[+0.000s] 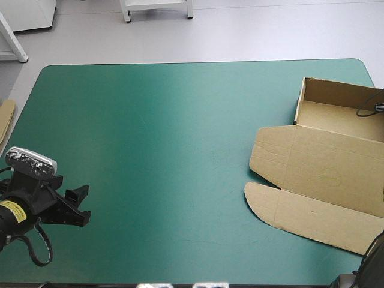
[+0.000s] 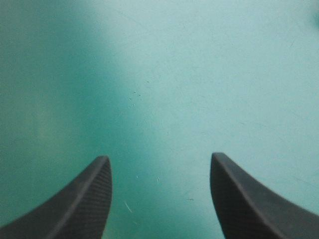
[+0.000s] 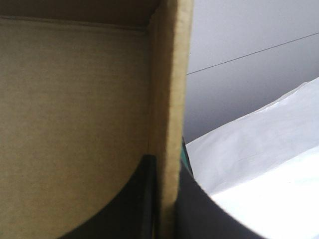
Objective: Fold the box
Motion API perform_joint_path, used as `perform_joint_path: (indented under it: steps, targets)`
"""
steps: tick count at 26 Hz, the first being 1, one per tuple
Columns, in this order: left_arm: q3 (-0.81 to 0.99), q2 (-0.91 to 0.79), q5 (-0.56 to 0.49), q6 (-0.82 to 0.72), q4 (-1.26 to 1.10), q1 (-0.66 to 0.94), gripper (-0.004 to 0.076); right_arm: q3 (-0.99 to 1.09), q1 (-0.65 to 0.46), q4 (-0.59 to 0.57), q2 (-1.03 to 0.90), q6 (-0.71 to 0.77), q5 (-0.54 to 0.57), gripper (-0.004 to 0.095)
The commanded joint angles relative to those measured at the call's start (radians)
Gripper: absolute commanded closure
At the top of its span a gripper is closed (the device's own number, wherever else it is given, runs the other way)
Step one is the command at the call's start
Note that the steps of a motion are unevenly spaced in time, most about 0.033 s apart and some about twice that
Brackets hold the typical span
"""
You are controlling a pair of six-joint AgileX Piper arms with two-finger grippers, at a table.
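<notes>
A: Any text?
B: Yellow label (image 1: 12, 212) on the left arm, print too small to read.
A: Box?
B: Box (image 1: 327, 162) at the table's right edge, running out of the high view there. Open tray (image 1: 336, 117) at the far end, lid (image 1: 318, 180) flat on the cover (image 1: 168, 132) toward the near edge, rounded flap (image 1: 288, 210) nearest. Long axis far to near, near end leaning left.
A: Grippers?
B: Left gripper (image 2: 159, 157) by the near-left corner, fingers wide apart over bare cover, holding nothing. Right gripper (image 3: 167, 164) pinched on a tray wall (image 3: 169, 99), one finger inside, one outside.
A: Else?
B: Brown board (image 1: 6, 117) at the table's left edge.
</notes>
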Motion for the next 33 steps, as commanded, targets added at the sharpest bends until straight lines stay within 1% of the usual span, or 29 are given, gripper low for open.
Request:
perform_joint_path:
  steps: [1, 3, 5, 10, 12, 13, 14, 17, 19, 23, 24, 25, 26, 27, 28, 29, 30, 32, 33]
  targets:
    - [-0.024, -0.001, -0.054, -0.009, 0.003, -0.007, 0.0304, -0.022, -0.015, -0.006, -0.062, -0.008, -0.054, 0.0902]
    - [-0.024, -0.001, -0.054, -0.009, 0.003, -0.007, 0.0304, -0.022, -0.015, 0.012, -0.062, -0.011, -0.056, 0.0839]
    - [-0.024, -0.001, -0.054, -0.009, 0.003, -0.007, 0.0304, -0.022, -0.015, 0.026, -0.062, -0.016, -0.063, 0.0742]
    - [-0.024, -0.001, -0.052, -0.009, 0.003, -0.007, 0.0304, -0.024, -0.015, 0.026, -0.064, -0.008, -0.058, 0.0413]
    - [-0.024, -0.001, -0.052, -0.009, 0.006, -0.007, 0.0304, -0.028, -0.015, 0.027, -0.071, 0.015, -0.060, 0.0316]
    - [-0.024, -0.001, -0.052, -0.009, 0.006, -0.007, 0.0304, -0.031, -0.015, 0.027, -0.079, 0.019, -0.060, 0.0283]
    - [-0.024, -0.001, -0.052, -0.009, 0.006, -0.007, 0.0304, -0.033, -0.015, 0.033, -0.084, 0.019, -0.060, 0.0270]
    - [-0.024, -0.003, -0.052, -0.009, 0.012, -0.007, 0.0304, -0.037, -0.015, 0.082, -0.128, 0.011, -0.056, 0.0283]
    - [-0.024, -0.010, -0.052, -0.009, 0.031, -0.007, 0.0304, -0.043, -0.013, 0.157, -0.173, -0.022, -0.054, 0.0298]
    - [-0.024, -0.037, -0.056, -0.011, 0.095, -0.007, 0.0304, -0.045, 0.009, 0.254, -0.302, -0.060, -0.061, 0.0350]
    - [-0.024, -0.051, -0.056, -0.016, 0.102, -0.007, 0.0304, -0.045, 0.021, 0.295, -0.346, -0.078, -0.058, 0.0360]
    - [-0.024, -0.075, -0.056, -0.031, 0.102, -0.007, 0.0304, -0.045, 0.046, 0.390, -0.404, -0.109, -0.039, 0.0389]
    - [-0.022, -0.091, -0.056, -0.041, 0.102, -0.007, 0.0304, -0.043, 0.077, 0.440, -0.444, -0.135, -0.023, 0.0415]
    - [-0.011, -0.119, -0.060, -0.045, 0.108, -0.007, 0.0304, -0.038, 0.138, 0.463, -0.494, -0.152, 0.004, 0.0458]
    - [0.003, -0.142, -0.065, -0.048, 0.125, -0.007, 0.0304, -0.038, 0.192, 0.464, -0.526, -0.156, 0.017, 0.0497]
    - [0.029, -0.176, -0.075, -0.055, 0.141, -0.007, 0.0304, -0.037, 0.279, 0.464, -0.570, -0.165, 0.020, 0.0545]
    - [0.042, -0.193, -0.075, -0.055, 0.141, -0.007, 0.0304, -0.037, 0.328, 0.464, -0.592, -0.169, 0.015, 0.0565]
    - [0.090, -0.252, -0.101, -0.052, 0.139, -0.007, 0.0304, 0.011, 0.510, 0.457, -0.685, -0.168, -0.024, 0.0672]
    - [0.099, -0.267, -0.111, -0.052, 0.137, -0.007, 0.0304, 0.042, 0.558, 0.444, -0.716, -0.163, -0.043, 0.0715]
